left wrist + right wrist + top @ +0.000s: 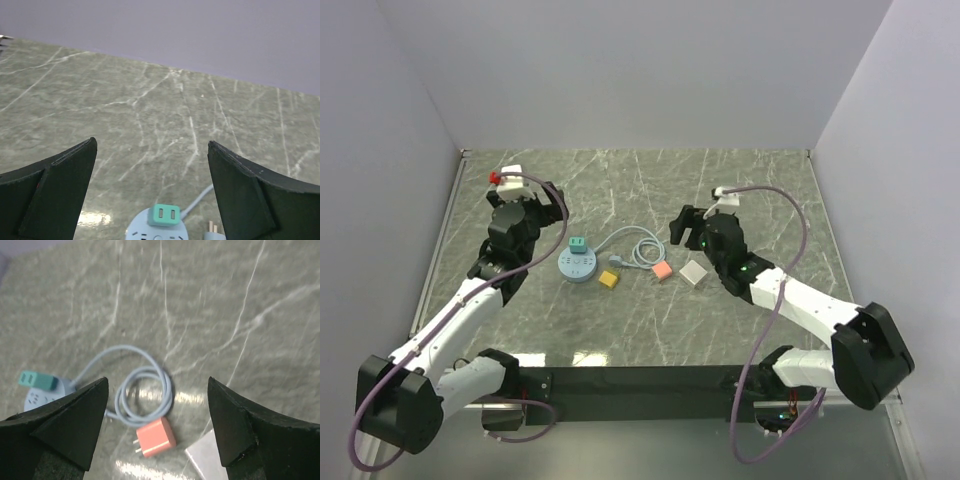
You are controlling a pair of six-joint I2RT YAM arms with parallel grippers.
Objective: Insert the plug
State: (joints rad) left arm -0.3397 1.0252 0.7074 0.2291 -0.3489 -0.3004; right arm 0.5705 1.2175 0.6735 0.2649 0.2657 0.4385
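- So, start at your right pincer [157, 382]: its two fingers stand wide apart with nothing between them, and it hangs above the tabletop [210, 300].
- Just below the gap, in the right wrist view, lies the pink plug [156, 436], flat on its side with its prongs pointing left. No finger touches it.
- Your left pincer [151, 144] is likewise spread and holds nothing. It looks out across the tabletop, with the round socket block [157, 231] only at the bottom edge of its view.
- A teal plug [165, 214] already sits upright in that block, so one socket is taken.
- A pale cable [145, 390] runs out of the block and curls into a loop between the block and the pink plug.
- Further out, the top view shows a yellow plug [608, 280] near the block and a white block [694, 273] just beside the pink plug, both loose on the tabletop.
- My judgement is that the task is at an early stage: nothing has been picked up, and the loose plugs all lie apart from the sockets.
- Which one you are meant to insert I cannot tell for certain. The pink one is the likeliest, since it lies under your right pincer.
- What is left, as I read it: close on that plug, turn its prongs downward, carry it to a free socket, and press it home. The left pincer may need to steady the block.
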